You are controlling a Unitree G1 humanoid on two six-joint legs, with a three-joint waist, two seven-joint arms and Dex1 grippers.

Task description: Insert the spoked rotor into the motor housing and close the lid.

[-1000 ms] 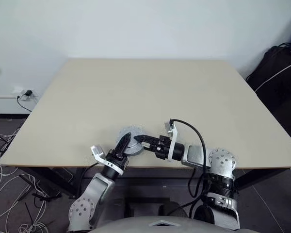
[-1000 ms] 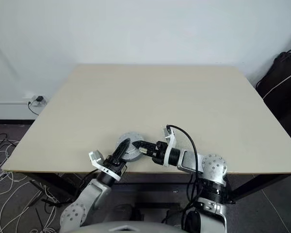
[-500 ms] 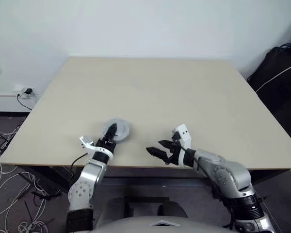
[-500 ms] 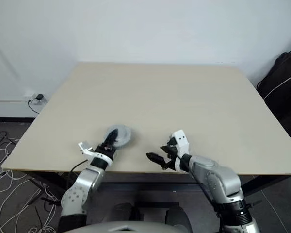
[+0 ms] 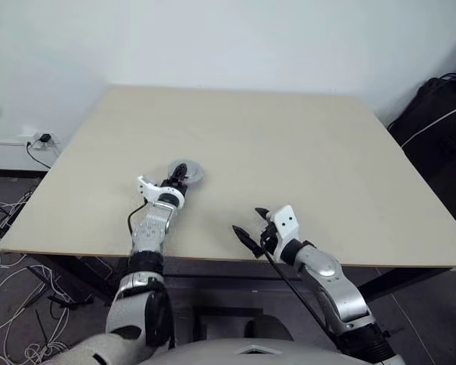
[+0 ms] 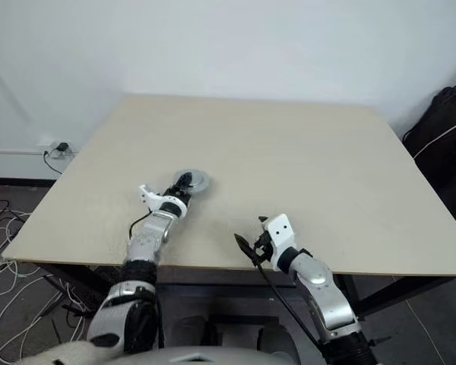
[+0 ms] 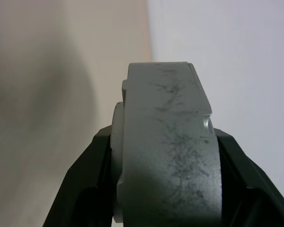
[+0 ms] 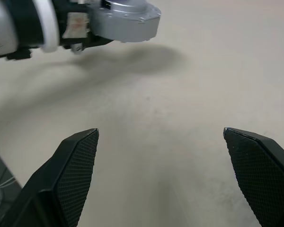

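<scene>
Holding the motor assy in my left tool (image 5: 179, 172), pinched across its thickness; in the left wrist view both fingers (image 7: 85, 175) press on the grey metal body, lid (image 7: 168, 142) seated on the housing (image 5: 188, 173) w/ no gap I can make out. It sits out over the bench (image 5: 304, 152), left of centre, well apart from my right tool (image 5: 249, 225). Right tool is spread wide, empty, near the bench's front edge. Rotor isn't visible separately, so prob. inside, can't confirm. I'd judge insertion and closing done; what's left: set the unit down, let go.
</scene>
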